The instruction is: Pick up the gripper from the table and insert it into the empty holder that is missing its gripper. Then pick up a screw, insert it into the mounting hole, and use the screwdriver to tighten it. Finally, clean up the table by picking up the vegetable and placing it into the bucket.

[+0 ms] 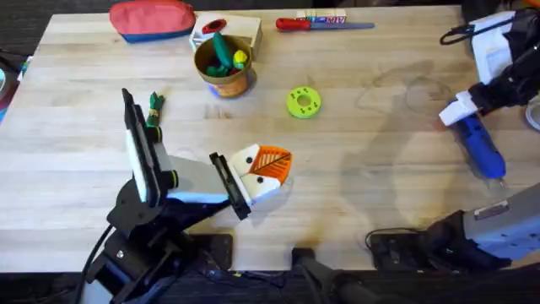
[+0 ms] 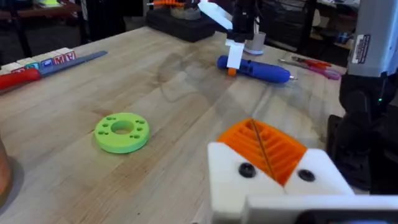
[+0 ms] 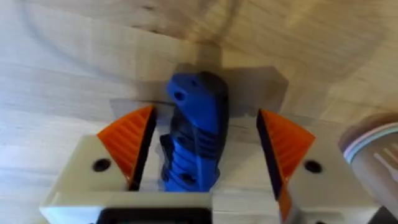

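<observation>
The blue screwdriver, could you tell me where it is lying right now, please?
In the overhead view the screwdriver lies on the table's far right side, with the right claw over its handle end, open orange pads on either side.

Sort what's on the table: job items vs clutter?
Job: blue screwdriver, straddled by the open right end effector; vegetable; bucket.
Clutter: green ring, red-handled file, red pouch, wooden box.
</observation>
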